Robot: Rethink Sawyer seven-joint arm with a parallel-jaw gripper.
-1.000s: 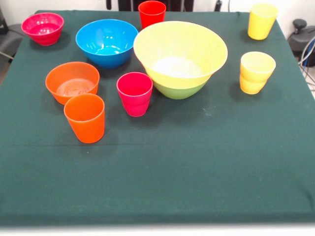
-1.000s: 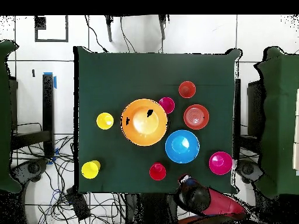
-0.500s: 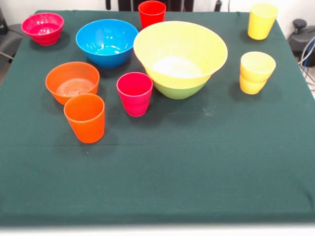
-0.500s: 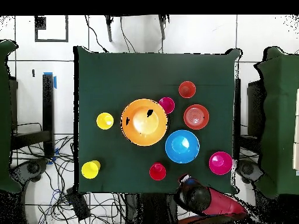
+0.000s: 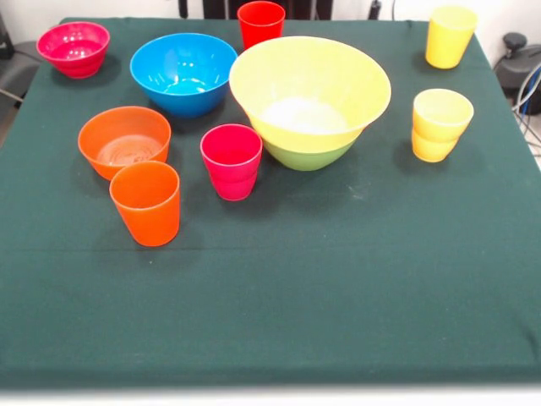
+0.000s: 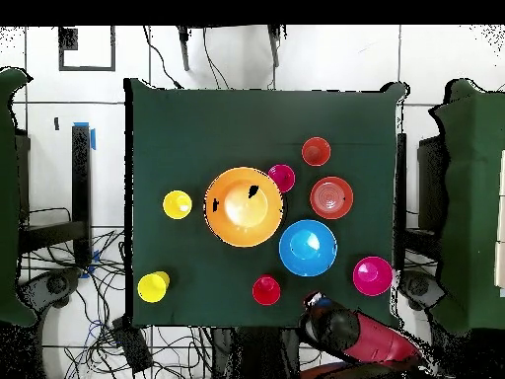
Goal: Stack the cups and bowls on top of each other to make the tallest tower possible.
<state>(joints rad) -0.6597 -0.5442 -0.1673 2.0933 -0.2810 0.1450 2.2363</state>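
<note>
The tower is the very large yellow bowl [image 5: 309,91] sitting in the green bowl [image 5: 308,156] at mid-table; from overhead only the yellow bowl [image 6: 244,206] shows. Around it on the cloth stand the blue bowl [image 5: 183,72], orange bowl [image 5: 124,139], magenta bowl [image 5: 73,48], a red cup [image 5: 260,23], magenta cup [image 5: 232,161], orange cup [image 5: 146,203], a yellow cup [image 5: 450,35] and a yellow cup pair, one nested in the other [image 5: 440,124]. My gripper [image 6: 318,304] hovers at the table's edge near the red cup [image 6: 266,289], away from the tower. It holds nothing that I can see.
The green cloth covers the table [image 5: 338,279]. The red arm [image 6: 370,343] lies off the table beside the magenta bowl [image 6: 372,275]. Cables and equipment lie on the floor [image 6: 89,296] past the yellow cups' side.
In the overhead view the arm's end has shifted slightly by the table's edge. No cup or bowl has moved.
</note>
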